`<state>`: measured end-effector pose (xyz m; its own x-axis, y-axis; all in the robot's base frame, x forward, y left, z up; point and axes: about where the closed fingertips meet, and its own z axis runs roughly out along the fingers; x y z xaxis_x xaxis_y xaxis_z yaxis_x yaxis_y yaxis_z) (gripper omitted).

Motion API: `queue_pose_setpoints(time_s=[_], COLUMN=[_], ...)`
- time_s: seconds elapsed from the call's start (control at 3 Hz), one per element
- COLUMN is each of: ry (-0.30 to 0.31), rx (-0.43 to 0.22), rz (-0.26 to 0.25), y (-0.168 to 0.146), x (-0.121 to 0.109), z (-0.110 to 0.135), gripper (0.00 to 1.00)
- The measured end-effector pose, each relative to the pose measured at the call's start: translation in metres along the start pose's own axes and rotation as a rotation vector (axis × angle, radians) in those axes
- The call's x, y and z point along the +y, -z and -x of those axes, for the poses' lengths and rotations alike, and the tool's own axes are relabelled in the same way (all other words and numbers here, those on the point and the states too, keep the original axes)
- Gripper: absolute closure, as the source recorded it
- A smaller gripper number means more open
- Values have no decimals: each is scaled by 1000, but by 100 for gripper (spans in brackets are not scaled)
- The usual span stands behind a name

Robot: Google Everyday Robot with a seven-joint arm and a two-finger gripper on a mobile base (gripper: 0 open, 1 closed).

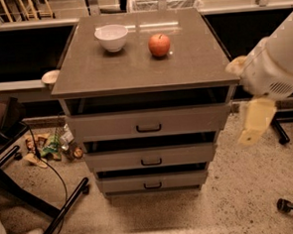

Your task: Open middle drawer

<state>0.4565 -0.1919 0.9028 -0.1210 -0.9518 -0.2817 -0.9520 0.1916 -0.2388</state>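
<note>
Camera view, single frame. Grey cabinet standing on a speckled floor, three drawers stacked in its front.

Task object: the middle drawer is second of the three, below the taller top drawer and above the narrow bottom drawer. Flat grey front, wide and shallow, with a small black bar handle at centre. A dark gap runs above its upper edge. The front sits in line with its neighbours, so I judge it closed.

Robot: the gripper hangs at the right of the cabinet, off its corner, a little higher than the cabinet top. A pale yellowish piece drops from the white arm housing. It touches nothing and is well apart from the handle. It is released.

Step in hand (judgement): approach only; no contact with the drawer yet, task essentially at its start.

Next move calls for (judgement): bring the gripper leftward and down to the front centre, line it up with the bar handle of the second drawer and not the larger one above, take hold, then pull straight out towards the camera.

On top, not involved: white bowl and red apple, apart from each other.
</note>
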Motion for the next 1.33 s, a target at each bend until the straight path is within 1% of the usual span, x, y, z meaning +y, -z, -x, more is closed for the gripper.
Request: queue_pose_setpoints(time_s=[0.33,0.67,1.0,1.33], ry=[33,33,41,85], rx=[-58,-58,-85,-127], rz=[79,79,103,113], y=[-61,-61,-101,-163], x=[13,13,21,38], z=[9,9,1,-9], gripper=[0,0,0,0])
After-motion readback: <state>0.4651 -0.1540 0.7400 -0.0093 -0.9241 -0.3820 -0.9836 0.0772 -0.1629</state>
